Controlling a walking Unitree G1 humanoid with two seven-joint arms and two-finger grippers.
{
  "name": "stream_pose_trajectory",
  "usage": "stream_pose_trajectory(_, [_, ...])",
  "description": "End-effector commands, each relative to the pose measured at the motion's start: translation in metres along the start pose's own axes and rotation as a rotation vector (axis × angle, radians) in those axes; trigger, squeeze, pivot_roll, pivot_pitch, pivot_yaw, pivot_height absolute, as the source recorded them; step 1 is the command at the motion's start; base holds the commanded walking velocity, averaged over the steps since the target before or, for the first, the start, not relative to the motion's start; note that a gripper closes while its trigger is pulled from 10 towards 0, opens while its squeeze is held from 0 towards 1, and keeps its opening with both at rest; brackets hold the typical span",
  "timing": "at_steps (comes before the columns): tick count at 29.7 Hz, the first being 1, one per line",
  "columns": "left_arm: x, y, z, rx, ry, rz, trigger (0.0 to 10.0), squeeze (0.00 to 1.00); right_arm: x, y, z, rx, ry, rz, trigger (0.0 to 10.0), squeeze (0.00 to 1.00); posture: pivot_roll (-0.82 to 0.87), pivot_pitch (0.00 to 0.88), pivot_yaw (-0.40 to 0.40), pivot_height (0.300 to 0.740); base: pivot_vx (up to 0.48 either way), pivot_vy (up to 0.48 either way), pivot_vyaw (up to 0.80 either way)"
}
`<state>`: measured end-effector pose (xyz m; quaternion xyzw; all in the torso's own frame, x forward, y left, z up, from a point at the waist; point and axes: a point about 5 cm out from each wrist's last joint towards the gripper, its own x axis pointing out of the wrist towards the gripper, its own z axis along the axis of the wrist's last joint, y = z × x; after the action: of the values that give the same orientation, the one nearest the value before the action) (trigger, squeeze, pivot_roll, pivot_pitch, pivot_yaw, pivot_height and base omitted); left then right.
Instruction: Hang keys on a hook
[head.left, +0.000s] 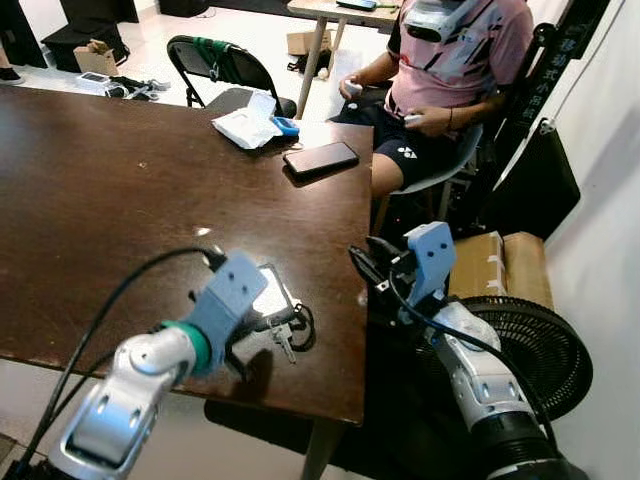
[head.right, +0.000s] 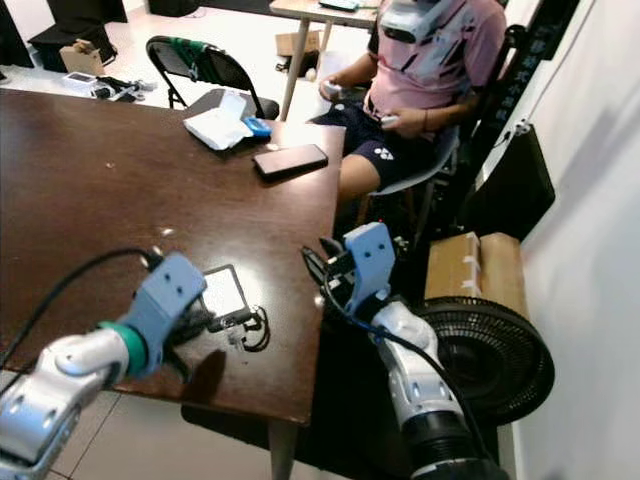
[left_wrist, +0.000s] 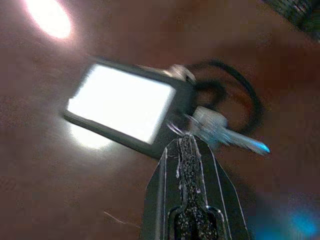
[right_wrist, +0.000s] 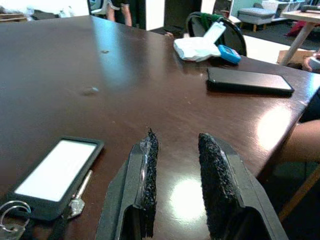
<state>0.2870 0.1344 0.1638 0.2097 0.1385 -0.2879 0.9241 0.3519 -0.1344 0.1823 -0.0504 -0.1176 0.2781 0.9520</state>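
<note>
Nearby, keys (head.left: 283, 335) beside card holder (left_wrist: 122, 107); left gripper (left_wrist: 187, 142) pinched together; right gripper (right_wrist: 175, 165) apart.

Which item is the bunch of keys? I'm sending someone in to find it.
Start at the dark brown wooden table and go to its near edge, by the robot's arms. There the bunch of keys lies flat beside a black-framed card holder with a white face. Unlike the dark phone at the far edge, it is silver metal on a black cord loop.
</note>
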Motion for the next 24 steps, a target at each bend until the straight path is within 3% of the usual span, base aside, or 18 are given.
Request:
stream_pose_trajectory(1, [-0.001, -0.006, -0.010, 0.015, 0.040, -0.035, 10.0, 0.92, -0.002, -0.001, -0.002, 0.003, 0.002, -0.009, 10.0, 0.00, 0.09, 0.128, 0.073, 0.740, 0.000, 0.000, 0.00])
stream_pose_trajectory(3, [-0.001, -0.007, -0.013, 0.020, 0.052, -0.034, 10.0, 0.92, -0.003, -0.002, -0.002, 0.003, 0.002, -0.010, 10.0, 0.00, 0.09, 0.128, 0.073, 0.740, 0.000, 0.000, 0.00])
stream_pose_trajectory(4, [-0.002, -0.006, -0.015, 0.019, 0.062, -0.027, 10.0, 1.00, -0.003, -0.002, -0.002, 0.002, 0.003, -0.012, 10.0, 0.00, 0.09, 0.128, 0.073, 0.740, 0.000, 0.000, 0.00])
stream_pose_trajectory(18, [-0.010, -0.009, -0.015, -0.021, 0.086, -0.041, 10.0, 1.00, -0.004, -0.003, -0.003, 0.003, 0.009, -0.011, 10.0, 0.00, 0.10, 0.133, 0.070, 0.740, 0.000, 0.000, 0.00])
stream_pose_trajectory(19, [-0.009, -0.008, -0.015, -0.031, 0.091, -0.038, 10.0, 0.61, -0.004, -0.003, -0.003, 0.003, 0.010, -0.012, 10.0, 0.00, 0.10, 0.133, 0.070, 0.740, 0.000, 0.000, 0.00])
stream_pose_trajectory(20, [-0.009, -0.008, -0.015, -0.031, 0.091, -0.038, 10.0, 0.61, -0.004, -0.003, -0.003, 0.003, 0.010, -0.012, 10.0, 0.00, 0.10, 0.133, 0.070, 0.740, 0.000, 0.000, 0.00])
stream_pose_trajectory(21, [-0.007, -0.007, -0.014, -0.042, 0.094, -0.033, 10.0, 0.00, -0.004, -0.003, -0.003, 0.002, 0.011, -0.012, 10.0, 0.00, 0.10, 0.132, 0.071, 0.740, 0.000, 0.000, 0.00])
stream_pose_trajectory(24, [0.000, -0.002, -0.012, -0.057, 0.095, -0.013, 10.0, 0.00, -0.003, -0.003, -0.003, 0.002, 0.010, -0.013, 10.0, 0.00, 0.10, 0.131, 0.073, 0.740, 0.000, 0.000, 0.00])
